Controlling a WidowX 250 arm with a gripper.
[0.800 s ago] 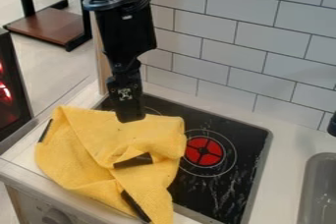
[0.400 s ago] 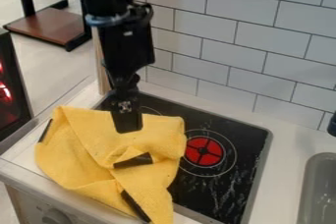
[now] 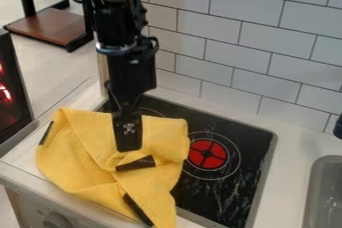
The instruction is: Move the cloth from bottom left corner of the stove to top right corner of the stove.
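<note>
And here's the gripper (image 3: 129, 148), hanging right over the yellow cloth (image 3: 80, 157); spread or pressed together, I cannot tell! The cloth lies rumpled (black strips and all) across the near left of the stove (image 3: 224, 197) and onto the counter (image 3: 284, 157), the red burner (image 3: 208, 155) just to its right.

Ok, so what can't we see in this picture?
All in the camera view:
- The near left part of the stove: hidden under the yellow cloth.
- Whether the gripper touches the cloth: the gripper itself covers that spot.
- The rest of the sink: cut off by the right edge.
</note>
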